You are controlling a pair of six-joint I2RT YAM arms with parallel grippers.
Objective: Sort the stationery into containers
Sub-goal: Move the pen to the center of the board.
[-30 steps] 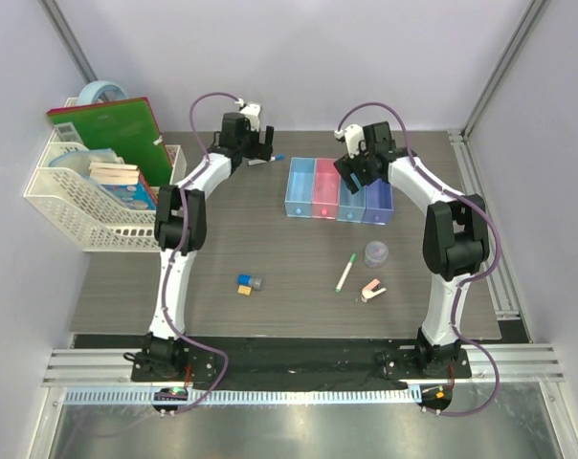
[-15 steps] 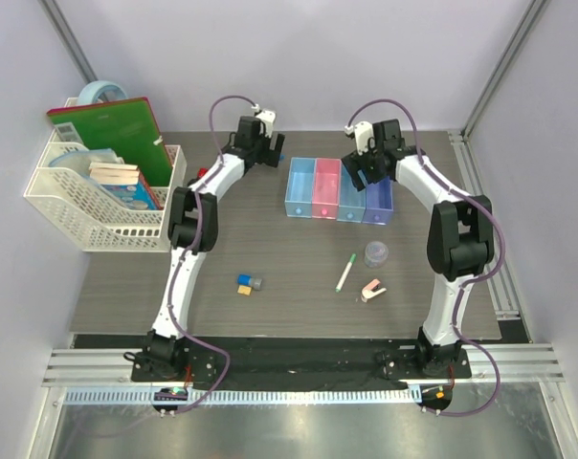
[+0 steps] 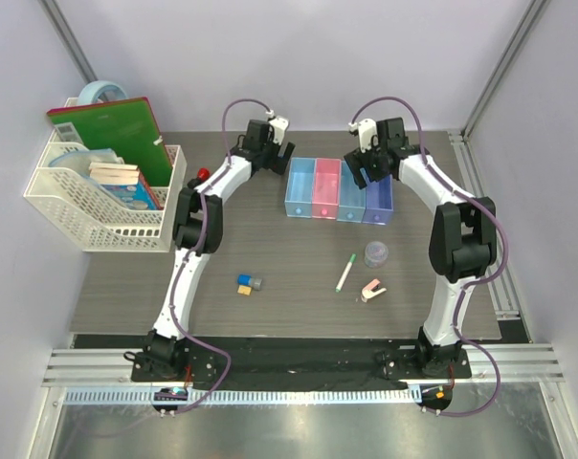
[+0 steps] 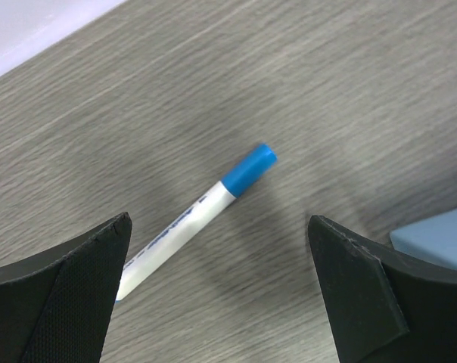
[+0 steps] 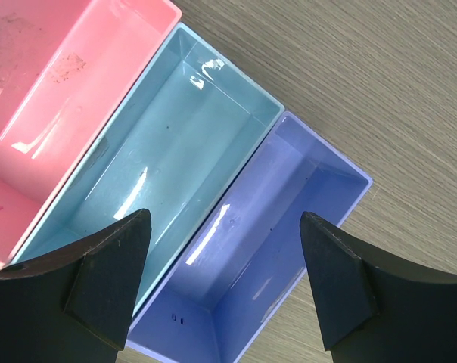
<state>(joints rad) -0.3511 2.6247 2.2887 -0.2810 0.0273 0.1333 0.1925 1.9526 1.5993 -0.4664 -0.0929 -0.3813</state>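
A blue-tipped white pen [image 4: 206,206] lies on the table right under my left gripper [image 4: 219,224], which is open and empty, jaws wide to either side of it. In the top view this gripper [image 3: 273,158] is at the back, left of the four joined bins: light blue [image 3: 300,188], pink [image 3: 325,189], light blue [image 3: 351,197], purple-blue [image 3: 378,201]. My right gripper [image 5: 225,218] is open and empty above the purple-blue bin [image 5: 289,227] and light blue bin [image 5: 168,159]; all look empty. The green-capped pen [image 3: 346,272], grey tub [image 3: 376,253], pink-white clip [image 3: 371,290], blocks [image 3: 248,284] and red-and-black knob [image 3: 203,174] lie on the table.
A large white mesh basket [image 3: 78,215] at the left holds a green book [image 3: 112,129], notebooks and a light blue tape roll [image 3: 102,93]. Metal rails run along the right and near edges of the table.
My left gripper has moved right along the back, closer to the bins. My right gripper has shifted slightly right and back over the bins. The loose items have not moved.
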